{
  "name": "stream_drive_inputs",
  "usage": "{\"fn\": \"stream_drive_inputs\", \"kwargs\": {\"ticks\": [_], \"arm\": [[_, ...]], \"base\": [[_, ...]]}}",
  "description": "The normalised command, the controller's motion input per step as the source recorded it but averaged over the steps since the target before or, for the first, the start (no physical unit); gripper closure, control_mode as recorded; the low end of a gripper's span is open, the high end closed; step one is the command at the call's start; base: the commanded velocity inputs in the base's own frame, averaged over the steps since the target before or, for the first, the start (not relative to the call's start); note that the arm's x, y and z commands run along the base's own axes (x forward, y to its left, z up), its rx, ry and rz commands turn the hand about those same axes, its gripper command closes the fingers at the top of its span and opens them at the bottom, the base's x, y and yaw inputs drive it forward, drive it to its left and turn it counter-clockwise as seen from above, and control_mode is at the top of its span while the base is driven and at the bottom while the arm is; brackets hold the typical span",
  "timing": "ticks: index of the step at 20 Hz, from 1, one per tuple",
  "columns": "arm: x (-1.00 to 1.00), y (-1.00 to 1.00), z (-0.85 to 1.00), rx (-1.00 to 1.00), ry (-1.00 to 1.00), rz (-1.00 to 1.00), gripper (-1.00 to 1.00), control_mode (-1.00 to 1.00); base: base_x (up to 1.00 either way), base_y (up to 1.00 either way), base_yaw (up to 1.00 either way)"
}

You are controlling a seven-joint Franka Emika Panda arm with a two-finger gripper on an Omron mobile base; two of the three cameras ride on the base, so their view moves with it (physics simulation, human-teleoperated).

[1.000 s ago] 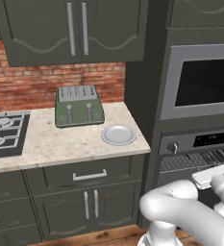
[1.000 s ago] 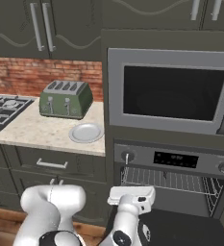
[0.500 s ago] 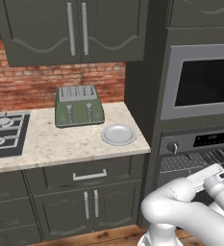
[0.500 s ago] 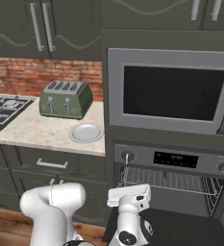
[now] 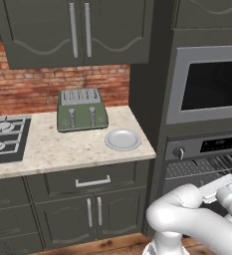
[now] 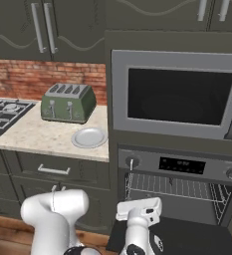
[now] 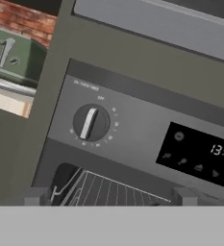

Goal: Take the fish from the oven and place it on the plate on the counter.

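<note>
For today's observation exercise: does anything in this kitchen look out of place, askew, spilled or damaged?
Nothing stands out. The oven door hangs open, racks level; the plate sits flat and bare on the counter beside the toaster.

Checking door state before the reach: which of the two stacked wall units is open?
The lower one, the oven: its door is dropped and the wire racks show. The silver-framed unit above it is shut.
</note>
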Motion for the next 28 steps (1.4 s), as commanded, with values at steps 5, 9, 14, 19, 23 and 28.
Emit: {"fn": "stream_drive_inputs", "kwargs": {"ticks": [5, 9, 14, 19, 23, 28], "arm": [[-0.11, -0.2, -0.06, 0.0, 0.03, -0.01, -1.0, -1.0], [0.03, -0.12, -0.25, -0.05, -0.2, 0.0, -1.0, -1.0], [0.03, -0.27, -0.34, -0.11, -0.07, -0.01, -1.0, -1.0], [0.12, -0.26, -0.35, -0.15, 0.02, 0.0, -1.0, -1.0], [0.12, -0.33, -0.1, -0.18, 0.01, 0.01, -1.0, -1.0], [0.02, -0.38, -0.26, -0.26, -0.1, 0.0, -1.0, -1.0]], "base": [[0.0, 0.0, 0.0], [0.0, 0.0, 0.0], [0.0, 0.0, 0.0], [0.0, 0.0, 0.0], [0.0, 0.0, 0.0], [0.0, 0.0, 0.0]]}}
